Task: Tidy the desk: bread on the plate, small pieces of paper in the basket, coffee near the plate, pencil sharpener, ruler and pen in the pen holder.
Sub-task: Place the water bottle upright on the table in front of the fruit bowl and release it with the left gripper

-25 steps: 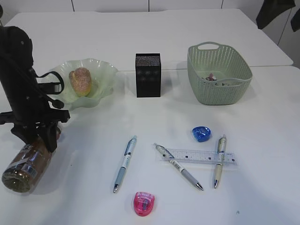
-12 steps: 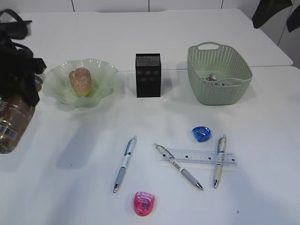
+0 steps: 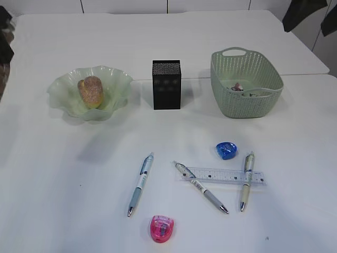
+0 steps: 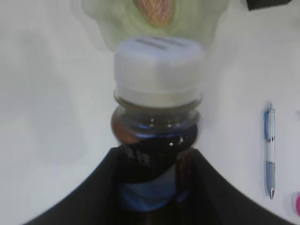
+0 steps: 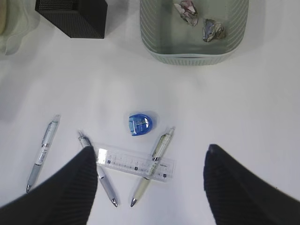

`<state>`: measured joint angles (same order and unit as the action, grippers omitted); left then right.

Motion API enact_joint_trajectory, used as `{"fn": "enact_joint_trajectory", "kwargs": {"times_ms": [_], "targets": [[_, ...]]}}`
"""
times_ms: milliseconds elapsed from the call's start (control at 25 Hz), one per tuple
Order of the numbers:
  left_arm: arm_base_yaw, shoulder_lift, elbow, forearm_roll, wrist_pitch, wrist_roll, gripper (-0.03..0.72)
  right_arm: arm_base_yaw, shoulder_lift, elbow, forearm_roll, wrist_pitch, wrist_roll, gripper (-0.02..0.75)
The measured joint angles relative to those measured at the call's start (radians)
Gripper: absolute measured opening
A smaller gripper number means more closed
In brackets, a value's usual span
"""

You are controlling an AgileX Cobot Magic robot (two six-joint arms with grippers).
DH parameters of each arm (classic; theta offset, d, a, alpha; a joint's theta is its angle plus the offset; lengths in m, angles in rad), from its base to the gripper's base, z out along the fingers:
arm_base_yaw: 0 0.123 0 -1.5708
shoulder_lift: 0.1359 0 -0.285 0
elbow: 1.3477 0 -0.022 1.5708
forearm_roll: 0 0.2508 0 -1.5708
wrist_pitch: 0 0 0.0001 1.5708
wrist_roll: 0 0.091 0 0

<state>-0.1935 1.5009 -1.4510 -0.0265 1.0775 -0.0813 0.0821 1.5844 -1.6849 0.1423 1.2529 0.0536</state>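
Note:
My left gripper point(image 4: 154, 161) is shut on the neck of a brown coffee bottle point(image 4: 157, 89) with a white cap and holds it in the air, in front of the green wavy plate point(image 4: 105, 26). In the exterior view only a dark bit of this arm shows at the far left edge. The bread point(image 3: 90, 90) lies on the plate point(image 3: 118, 79). My right gripper point(image 5: 151, 149) is open and empty, high above the clear ruler point(image 5: 123, 161), the blue sharpener point(image 5: 140, 124) and two pens point(image 5: 157, 154). The black pen holder point(image 3: 166, 84) stands mid-table.
The green basket point(image 3: 247, 105) at the right holds crumpled paper pieces point(image 5: 213, 29). A blue pen point(image 3: 140, 183), a grey pen point(image 3: 201, 187) and a beige pen point(image 3: 246, 180) lie at the front. A pink sharpener point(image 3: 162, 229) lies near the front edge.
My left gripper has lifted the coffee bottle off the table at the left and carried it up and left, almost out of the exterior view. Nothing else has moved.

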Motion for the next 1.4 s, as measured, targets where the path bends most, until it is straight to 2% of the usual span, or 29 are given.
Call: {"fn": "enact_joint_trajectory", "kwargs": {"times_ms": [640,840,1000,1240,1400], "targets": [[0.0,-0.1,0.008,0.027,-0.245,0.018,0.265,0.0,-0.005,0.018,-0.035,0.0,-0.041,0.552],[0.0,-0.179,0.038,0.056,-0.364,0.02,0.265,0.0,-0.046,0.139,-0.038,-0.018,-0.041,0.552],[0.0,-0.286,0.201,0.064,-0.555,0.02,0.265,0.0,-0.122,0.205,-0.044,-0.075,-0.054,0.552],[0.0,-0.438,0.571,0.082,-0.932,0.021,0.265,0.0,-0.146,0.207,-0.052,-0.083,-0.059,0.552],[0.0,-0.459,0.777,0.099,-1.162,0.021,0.265,0.0,-0.146,0.207,-0.052,-0.084,-0.06,0.552]]}}
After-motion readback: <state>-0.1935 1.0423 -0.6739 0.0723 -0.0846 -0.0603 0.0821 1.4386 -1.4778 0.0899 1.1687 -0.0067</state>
